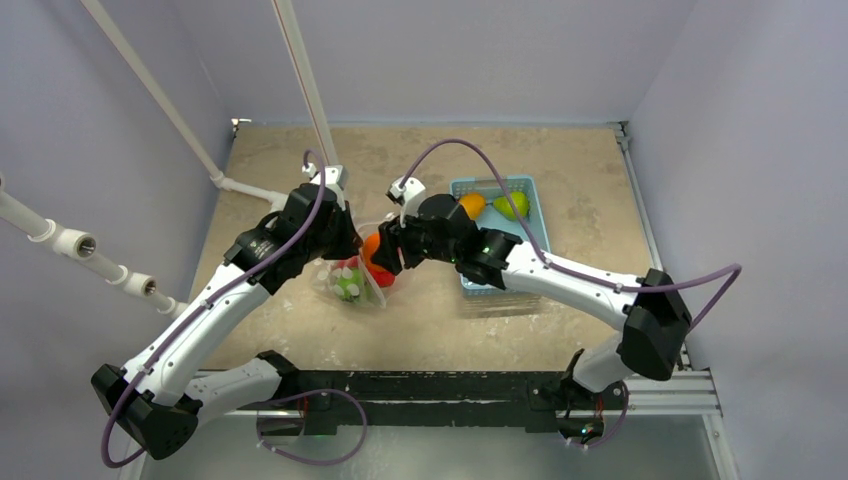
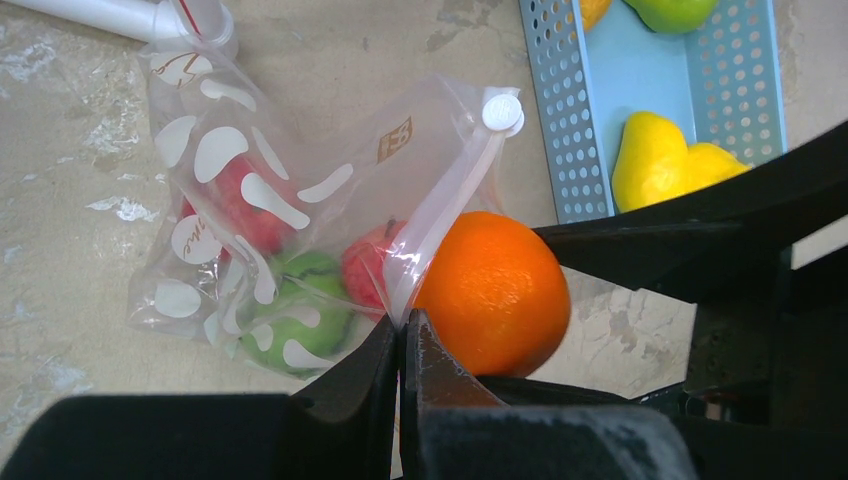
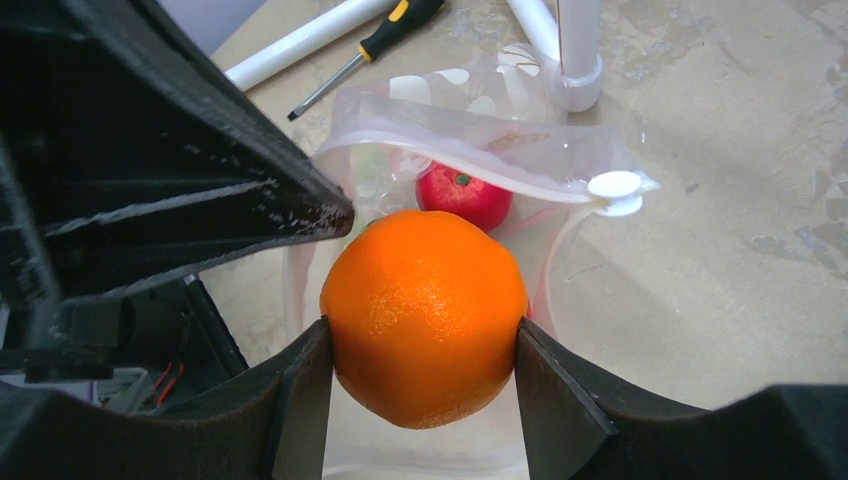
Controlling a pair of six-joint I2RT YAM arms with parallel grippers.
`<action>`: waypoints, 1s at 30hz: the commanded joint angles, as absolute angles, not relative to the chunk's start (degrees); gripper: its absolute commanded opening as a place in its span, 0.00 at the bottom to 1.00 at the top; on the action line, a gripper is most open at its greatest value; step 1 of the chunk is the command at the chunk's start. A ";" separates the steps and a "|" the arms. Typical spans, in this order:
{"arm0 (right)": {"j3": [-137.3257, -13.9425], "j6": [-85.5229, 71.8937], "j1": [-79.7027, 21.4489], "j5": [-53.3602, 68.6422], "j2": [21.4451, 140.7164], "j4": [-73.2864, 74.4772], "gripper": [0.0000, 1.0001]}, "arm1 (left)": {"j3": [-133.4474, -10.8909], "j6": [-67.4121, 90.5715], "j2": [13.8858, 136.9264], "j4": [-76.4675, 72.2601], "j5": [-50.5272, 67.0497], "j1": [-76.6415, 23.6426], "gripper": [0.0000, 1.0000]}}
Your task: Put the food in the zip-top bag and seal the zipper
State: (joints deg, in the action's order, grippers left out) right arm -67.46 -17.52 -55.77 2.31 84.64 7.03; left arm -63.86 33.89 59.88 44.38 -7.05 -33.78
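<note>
The clear dotted zip-top bag [image 2: 250, 230] lies at mid-table with red and green toy fruits [image 2: 300, 320] inside; it also shows in the top view [image 1: 352, 282] and the right wrist view [image 3: 480, 150]. Its whitish zipper strip [image 2: 445, 215] ends in a white slider [image 2: 502, 112]. My left gripper [image 2: 405, 325] is shut on the bag's mouth edge, holding it up. My right gripper [image 3: 420, 350] is shut on an orange toy fruit [image 3: 423, 315] and holds it at the open mouth of the bag. The orange also shows in the left wrist view [image 2: 492, 292].
A light-blue perforated basket [image 1: 520, 215] at the right holds an orange, a green and yellow fruits [image 2: 660, 165]. White pipes [image 1: 240, 185] and a screwdriver [image 3: 370, 45] lie at the left and back. A vertical white pole [image 1: 305, 85] stands behind the bag.
</note>
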 commanded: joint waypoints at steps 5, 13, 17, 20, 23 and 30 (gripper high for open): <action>-72.20 -19.68 -56.11 -2.02 90.78 0.42 0.17 | -65.29 34.96 58.65 43.58 -5.49 -33.84 0.00; -72.76 -23.63 -56.16 -6.45 95.16 -4.48 0.35 | -65.08 35.02 58.45 43.60 -4.57 -33.84 0.00; -72.55 -25.18 -56.16 -7.82 96.11 -5.68 0.68 | -64.98 35.23 58.40 43.61 -4.57 -33.83 0.00; -71.89 -25.56 -56.20 -8.57 95.14 -5.99 0.87 | -64.83 35.31 58.20 43.69 -4.90 -33.83 0.00; -71.50 -25.73 -56.16 -8.89 93.64 -5.89 0.92 | -64.57 35.50 58.05 43.68 -5.31 -33.84 0.00; -71.06 -26.23 -56.13 -9.11 89.31 -3.58 0.93 | -64.12 36.08 58.07 43.40 -6.16 -33.84 0.00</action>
State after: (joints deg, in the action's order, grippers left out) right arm -70.11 -24.93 -55.88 -7.68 94.65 -1.52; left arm -63.86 34.94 58.78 44.16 -5.78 -33.78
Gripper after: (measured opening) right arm 0.930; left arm 0.008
